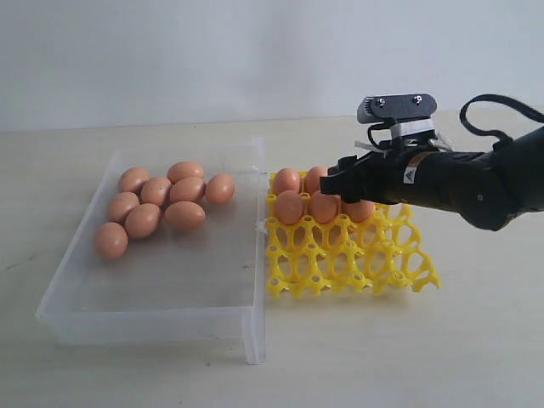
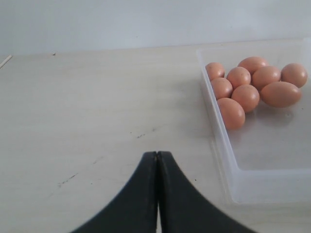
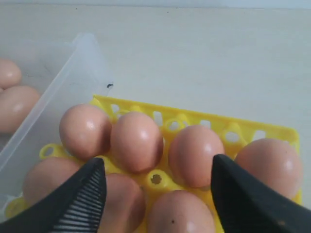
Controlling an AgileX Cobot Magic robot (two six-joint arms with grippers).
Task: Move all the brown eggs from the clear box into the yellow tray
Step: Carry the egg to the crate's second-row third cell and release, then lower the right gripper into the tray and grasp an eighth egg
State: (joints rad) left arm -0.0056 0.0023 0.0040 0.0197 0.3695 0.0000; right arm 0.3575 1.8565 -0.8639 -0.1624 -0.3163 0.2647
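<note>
Pale table (image 1: 382, 357) bears the clear box (image 1: 170, 276), brown eggs (image 1: 156, 190) clustered inside, beside the left gripper (image 2: 157, 156), jaws closed. Yellow tray (image 1: 340, 252) lies beneath the right gripper (image 3: 156, 167), jaws open astride seated eggs (image 3: 136, 141): placement seemingly done; next, fetch another

Pale table (image 1: 442, 348), lying beneath and around the right gripper (image 1: 330, 182), carries faint dark scuff marks (image 2: 145, 134) just ahead of the left gripper (image 2: 157, 155); a plain white wall (image 1: 212, 51) stands beyond both.
</note>
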